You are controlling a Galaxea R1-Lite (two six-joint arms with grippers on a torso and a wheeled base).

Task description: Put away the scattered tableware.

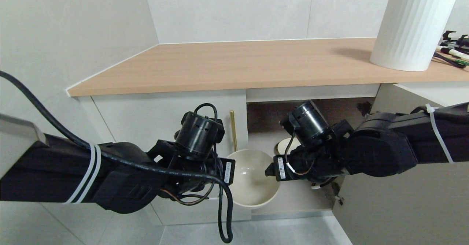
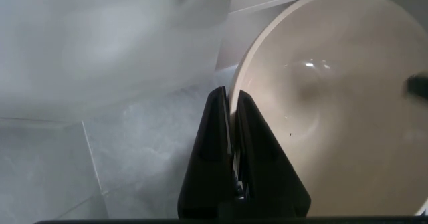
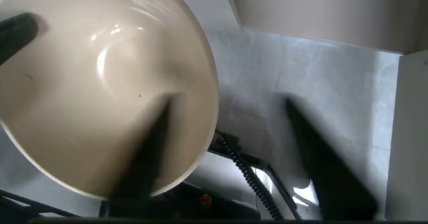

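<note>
Jaws of our left gripper are clamped together on the rim of a cream bowl, one finger inside the rim and one outside. We hold the bowl off the grey tiled floor, with its hollow facing up. It hangs at the front edge of the open cabinet under the wooden countertop. Our right gripper stands at the opposite side of the bowl with its fingers spread apart. In the right wrist view one finger lies over the bowl's inside and the other beyond the rim, over the floor, and we cannot tell whether either touches the bowl. The cabinet's left door is closed, with a brass bar handle running upright along the edge next to the opening. The right door is swung open beside our right arm. Inside the cabinet, behind the bowl, sits a smaller cream dish, partly hidden by our right wrist. A white ribbed container stands toward the countertop's right end, and some dark-handled tools lie just beside it at the right edge.
</note>
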